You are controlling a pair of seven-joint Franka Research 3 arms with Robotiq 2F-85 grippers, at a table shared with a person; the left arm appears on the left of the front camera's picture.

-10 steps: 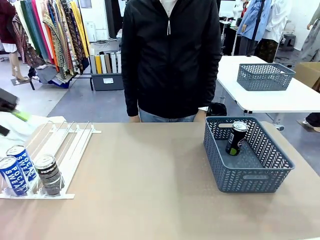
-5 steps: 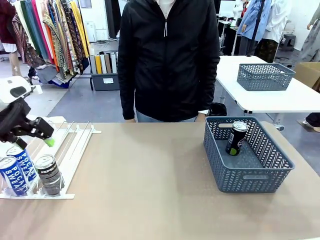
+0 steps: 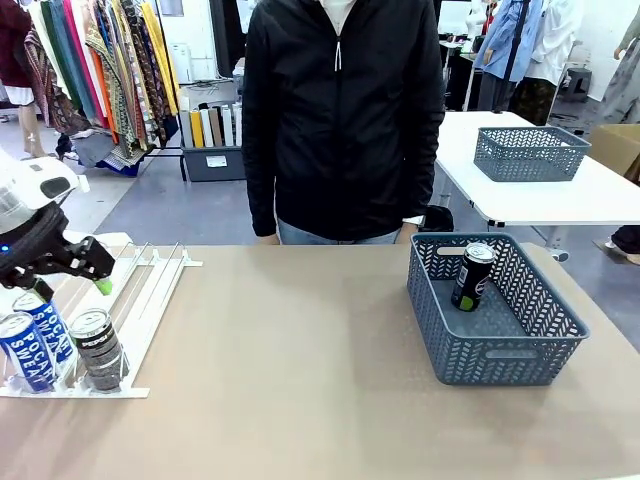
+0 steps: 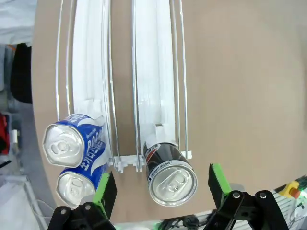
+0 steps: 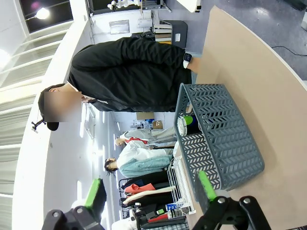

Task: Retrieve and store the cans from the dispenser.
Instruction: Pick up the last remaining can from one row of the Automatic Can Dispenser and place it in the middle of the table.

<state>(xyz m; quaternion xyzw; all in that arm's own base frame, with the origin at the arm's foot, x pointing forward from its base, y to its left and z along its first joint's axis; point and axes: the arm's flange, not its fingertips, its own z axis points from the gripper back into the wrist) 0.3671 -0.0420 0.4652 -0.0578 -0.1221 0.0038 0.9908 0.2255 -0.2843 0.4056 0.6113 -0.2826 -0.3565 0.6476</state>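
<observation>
Left claw (image 4: 161, 185) wide and empty above low end of rack (image 3: 150, 290), pads flanking black can (image 3: 97, 350) without touching, two blue-and-white cans (image 3: 27, 350) just beside it, bare desk (image 3: 300, 380) mid, black-and-green can (image 3: 472, 277) upright in grey basket (image 3: 500, 352), right claw (image 5: 151, 189) wide, empty.

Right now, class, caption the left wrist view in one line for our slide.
Open left gripper hovers over a black can at the dispenser end, two blue cans beside it.
</observation>
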